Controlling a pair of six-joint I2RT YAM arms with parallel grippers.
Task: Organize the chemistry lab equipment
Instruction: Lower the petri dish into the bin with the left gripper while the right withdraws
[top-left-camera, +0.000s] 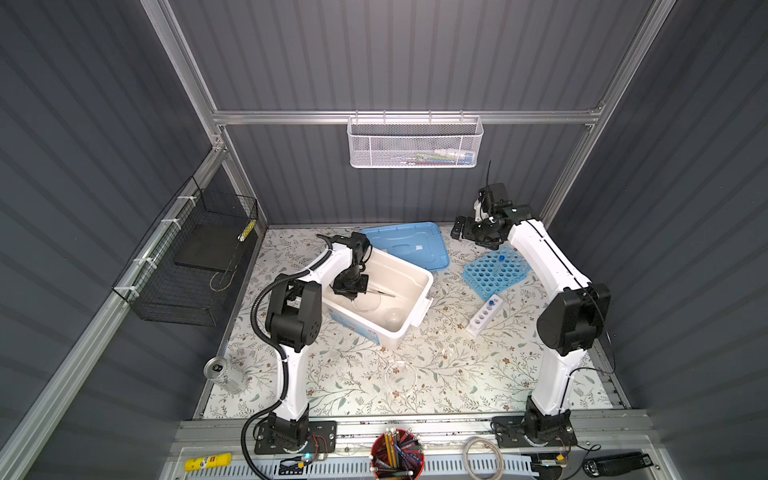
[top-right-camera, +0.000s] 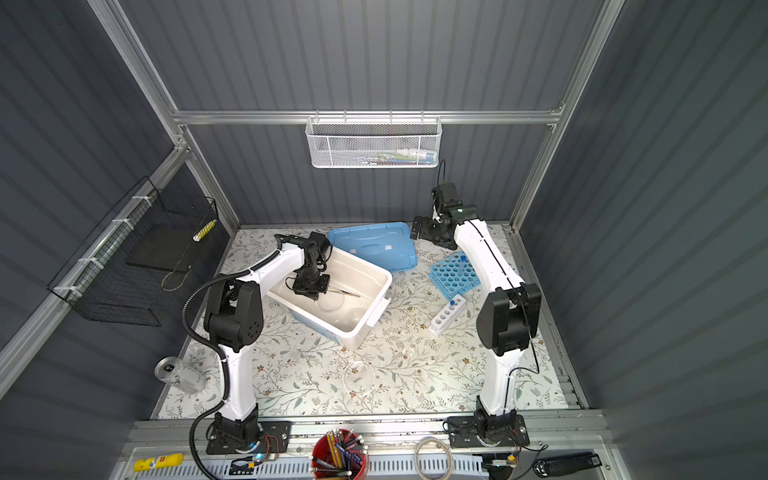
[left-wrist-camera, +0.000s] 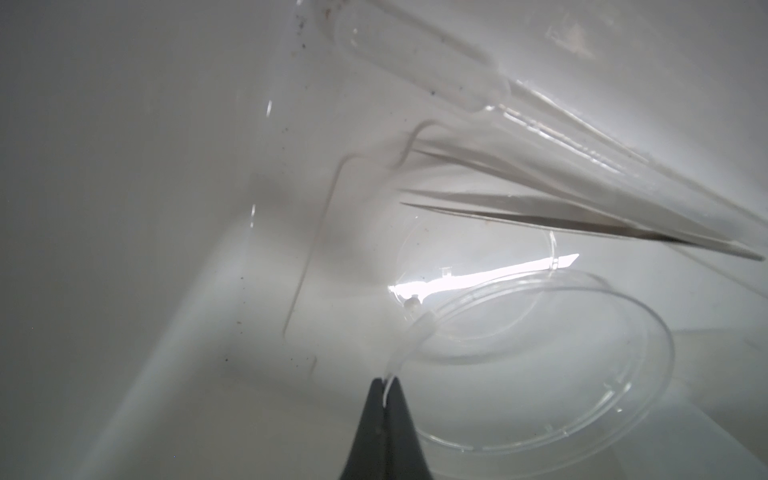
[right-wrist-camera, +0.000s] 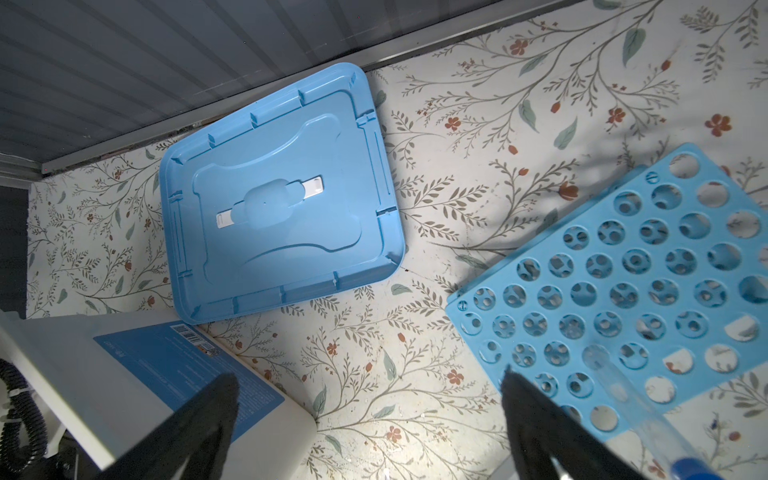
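Near the front edge, a lone dish (top-left-camera: 401, 376) lies on the surface (top-left-camera: 457, 374) with open room all round. Farther back, inside the white bin (top-left-camera: 395, 268), the left gripper (left-wrist-camera: 384, 380) has its fingers clenched, apparently on the rim of a clear dish (left-wrist-camera: 561, 395), with tweezers (left-wrist-camera: 582, 220) just beyond. Farthest back, the right gripper (right-wrist-camera: 368, 377) hangs with fingers spread wide over bare surface between the blue lid (right-wrist-camera: 282, 199) and the blue rack (right-wrist-camera: 623, 282).

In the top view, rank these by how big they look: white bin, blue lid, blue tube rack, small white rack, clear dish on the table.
white bin
blue lid, partly hidden
blue tube rack
small white rack and clear dish: too alike to rank
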